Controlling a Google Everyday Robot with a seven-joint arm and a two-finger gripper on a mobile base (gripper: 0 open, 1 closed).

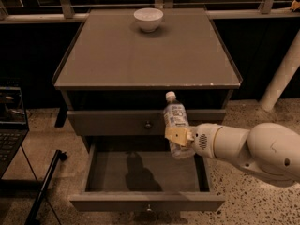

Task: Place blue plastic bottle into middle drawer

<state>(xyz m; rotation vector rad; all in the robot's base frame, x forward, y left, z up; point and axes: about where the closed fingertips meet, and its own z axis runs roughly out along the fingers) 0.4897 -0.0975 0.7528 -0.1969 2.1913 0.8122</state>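
Observation:
The blue plastic bottle [175, 121], clear with a white cap and a pale label, is nearly upright in my gripper [178, 136]. The gripper is shut on its lower half and comes in from the right on a white arm. The bottle hangs above the right part of the middle drawer [145, 201], which is pulled open. Its inside floor is bare, with the bottle's shadow on it. The drawer above [117, 122] is shut, and the bottle's top stands in front of its face.
A white bowl [148, 18] sits at the back of the cabinet top [140, 55]. A laptop [9, 125] and a dark stand leg [44, 186] are at the left on the floor. A white post [281, 74] rises at the right.

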